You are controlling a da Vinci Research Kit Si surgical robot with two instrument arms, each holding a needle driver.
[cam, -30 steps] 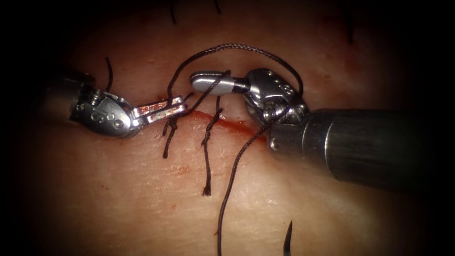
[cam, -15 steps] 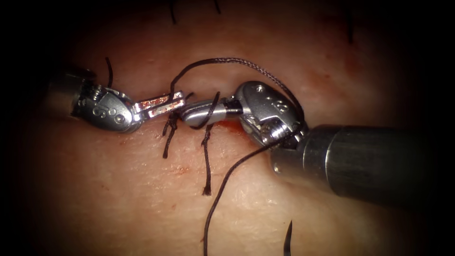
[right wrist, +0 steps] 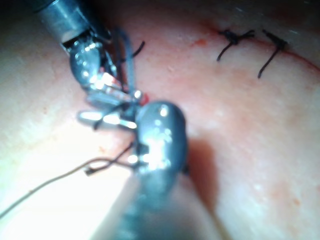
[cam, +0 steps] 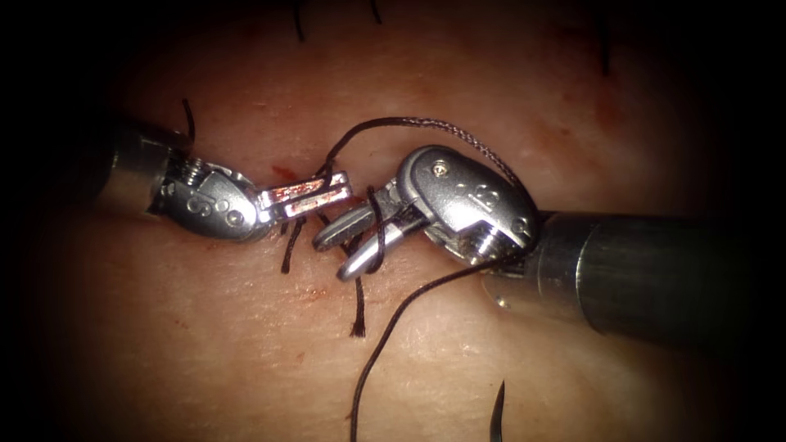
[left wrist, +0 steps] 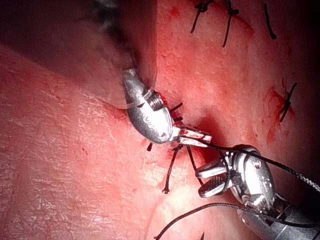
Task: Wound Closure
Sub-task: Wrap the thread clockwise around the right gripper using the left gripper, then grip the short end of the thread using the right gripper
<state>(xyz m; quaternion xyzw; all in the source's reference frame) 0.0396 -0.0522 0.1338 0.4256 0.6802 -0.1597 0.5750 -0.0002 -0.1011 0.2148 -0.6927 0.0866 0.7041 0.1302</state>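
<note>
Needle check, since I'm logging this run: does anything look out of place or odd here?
The needle lies loose on the tissue near the frame's lower edge, held by neither tool. The left pincer is shut on the thread; the right pincer stands open with thread looped round it. Red fluid smears the cut.

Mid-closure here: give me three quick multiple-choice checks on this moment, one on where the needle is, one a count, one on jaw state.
1. Where is the needle?
A. lying free on the tissue
B. in the left tool
C. in the right tool

2. How many tools are over the cut?
A. one
B. two
C. three

3. The right tool's jaws are:
A. open
B. shut on the needle
C. shut on tissue

Key: 1 A, its tip lies apart from both tools; 2 B, left and right tips meet there; 3 A, the jaws stand spread around the thread, while the left tool grips thread.
</note>
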